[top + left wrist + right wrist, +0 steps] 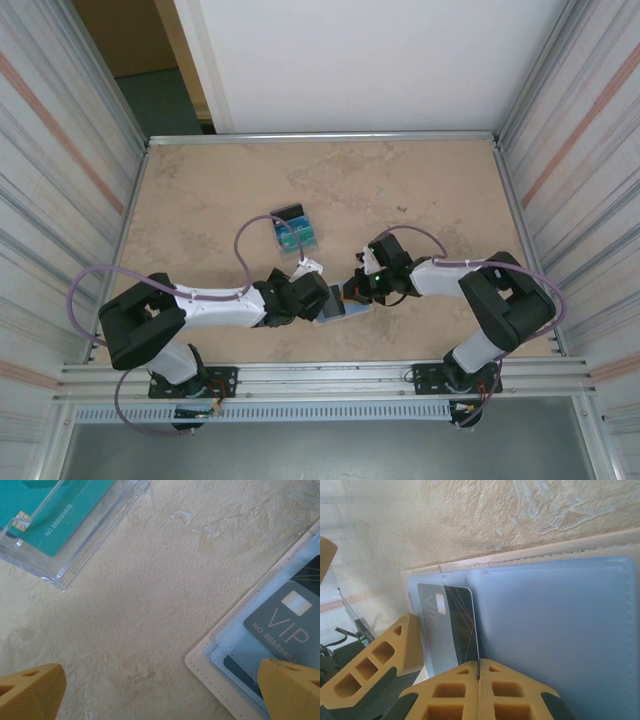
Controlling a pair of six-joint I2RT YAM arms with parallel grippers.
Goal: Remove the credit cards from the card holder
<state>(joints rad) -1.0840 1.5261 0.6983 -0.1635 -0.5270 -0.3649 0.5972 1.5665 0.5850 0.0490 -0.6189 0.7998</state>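
The top external camera sits high above and behind the arm bases, looking steeply down over the whole beige, stone-textured tabletop from well back. The left wrist camera faces almost straight down at that surface from close range. The right wrist camera is nearer still and tilted low (nearly skimming the surface), looking across the open beige square wallet with pale blue-grey inner faces. All three views share this wallet. Both wrist views also catch the grey plastic "VIP" card tucked in it.
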